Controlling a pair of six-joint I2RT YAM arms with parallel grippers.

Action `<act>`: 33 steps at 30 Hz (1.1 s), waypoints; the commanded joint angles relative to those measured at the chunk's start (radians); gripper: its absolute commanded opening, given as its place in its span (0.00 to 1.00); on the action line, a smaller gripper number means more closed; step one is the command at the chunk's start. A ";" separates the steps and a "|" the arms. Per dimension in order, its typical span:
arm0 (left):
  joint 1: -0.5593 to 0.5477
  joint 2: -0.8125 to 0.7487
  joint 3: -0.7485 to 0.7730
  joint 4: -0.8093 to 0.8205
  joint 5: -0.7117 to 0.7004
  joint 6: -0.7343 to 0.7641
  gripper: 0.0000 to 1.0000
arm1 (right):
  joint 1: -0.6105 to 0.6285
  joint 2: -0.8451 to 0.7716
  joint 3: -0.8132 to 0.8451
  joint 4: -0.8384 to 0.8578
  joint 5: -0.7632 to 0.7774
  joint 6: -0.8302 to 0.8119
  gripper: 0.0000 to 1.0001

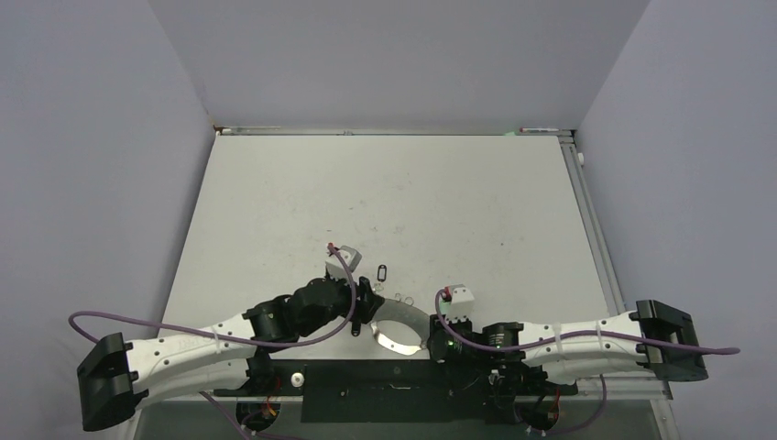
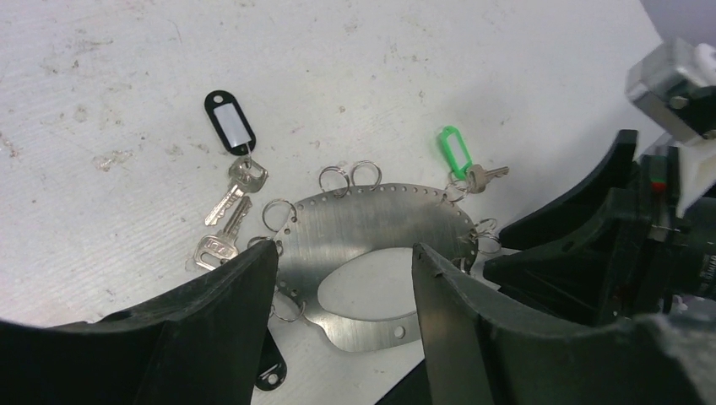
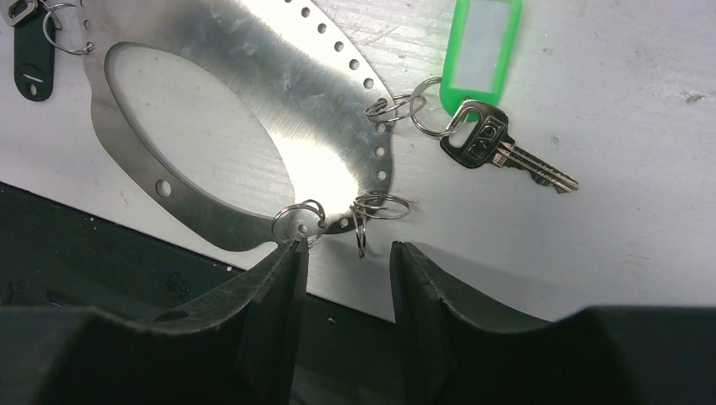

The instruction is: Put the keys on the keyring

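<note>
Wide overhead; 2 close wrist views share keyring [image 2: 371, 224].

From above, the keys [image 1: 383, 272] beyond the keyring [image 1: 403, 316] are too small to make out. Fingers [image 2: 211, 337] of the left claw [image 2: 344, 257] hide part of the keyring and half a black tag [image 2: 270, 373]. In the right wrist view, the green tag [image 3: 481, 51] beside the keyring is cut off by the top edge.

White scuffed tabletop [image 1: 394, 183], plain pale lavender walls [image 1: 101, 137] on three sides, metal rail [image 1: 594, 229] along right edge, even diffuse lighting.
</note>
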 commanded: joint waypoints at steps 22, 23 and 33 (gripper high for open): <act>0.013 0.458 0.384 -0.298 -0.320 -0.239 0.48 | -0.326 -0.147 0.109 0.238 -0.071 -0.465 0.56; 0.032 0.408 0.374 -0.325 -0.321 -0.229 0.49 | -0.373 -0.140 0.100 0.314 -0.142 -0.494 0.55; 0.176 -0.030 0.338 -0.577 -0.253 -0.099 0.58 | -0.467 0.195 0.181 0.531 -0.368 -0.555 0.51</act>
